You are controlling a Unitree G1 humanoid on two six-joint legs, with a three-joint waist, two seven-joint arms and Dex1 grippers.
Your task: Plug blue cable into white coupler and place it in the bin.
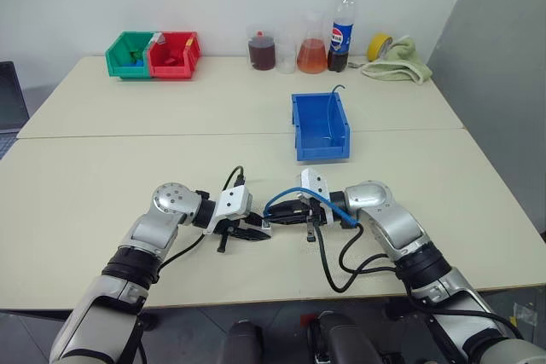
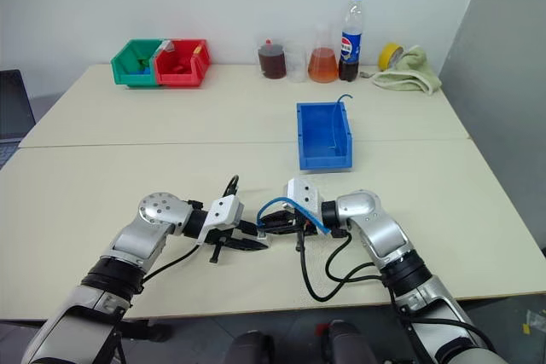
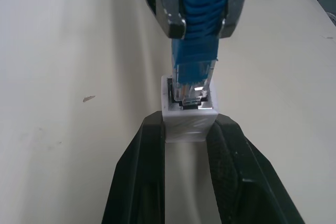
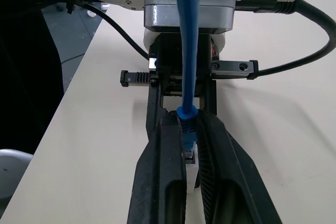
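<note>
Both arms have rounded silver-grey shells with black joint bands. White boxy wrist housings carry the left gripper [image 1: 252,233] and right gripper [image 1: 286,216], each with two black fingers. Thick black cables loop beside them.

The blue cable [image 3: 195,51] plug sits in the white coupler [image 3: 189,116], the bin [image 1: 320,125] behind them.

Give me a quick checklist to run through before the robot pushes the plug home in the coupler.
1. Left pincer shut on the white coupler: ok.
2. Right pincer shut on the blue cable at its plug boot: ok.
3. Plug lined up with the coupler's socket: ok, its tip sits in the opening.
4. Plug fully latched: cannot tell.
5. Blue bin within view, upright and open: ok; it already holds a thin wire.
</note>
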